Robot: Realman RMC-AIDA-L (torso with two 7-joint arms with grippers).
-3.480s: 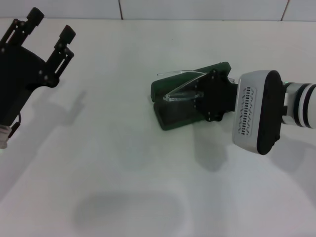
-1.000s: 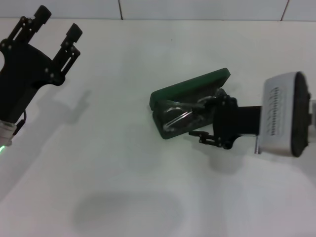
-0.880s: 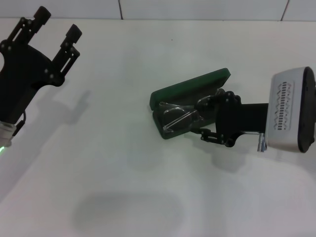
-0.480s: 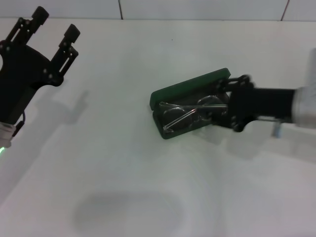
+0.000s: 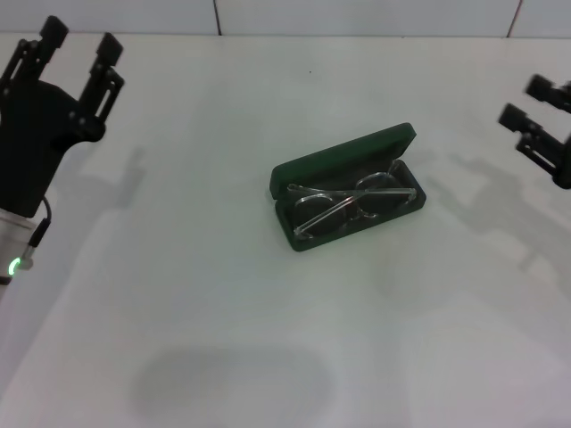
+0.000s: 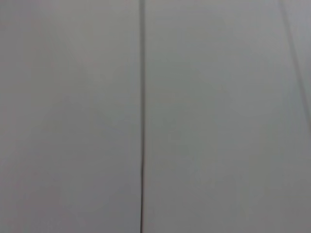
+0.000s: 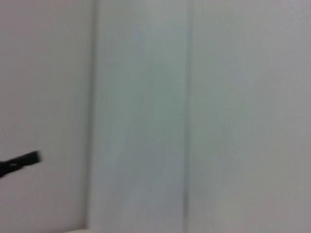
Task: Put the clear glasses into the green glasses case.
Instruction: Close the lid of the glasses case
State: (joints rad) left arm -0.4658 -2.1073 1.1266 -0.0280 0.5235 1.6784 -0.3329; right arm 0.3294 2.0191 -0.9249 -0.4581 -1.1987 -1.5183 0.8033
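The green glasses case [image 5: 337, 164] lies open in the middle of the white table, its lid standing up on the far side. Inside its dark tray rest the clear glasses [image 5: 348, 207], arms folded across the lens. My right gripper [image 5: 525, 102] hangs open at the far right edge of the head view, well away from the case and holding nothing. My left gripper [image 5: 78, 37] is open at the upper left, far from the case. Both wrist views show blank pale wall panels, with a dark object poking in at the left edge of the right one.
The white table [image 5: 223, 294] stretches around the case on all sides. A tiled wall edge [image 5: 357, 18] runs along the back. A soft shadow lies on the table near the front.
My right gripper has let go of the glasses, left them in the case, and pulled back to the far right edge. The left arm shifted slightly left.
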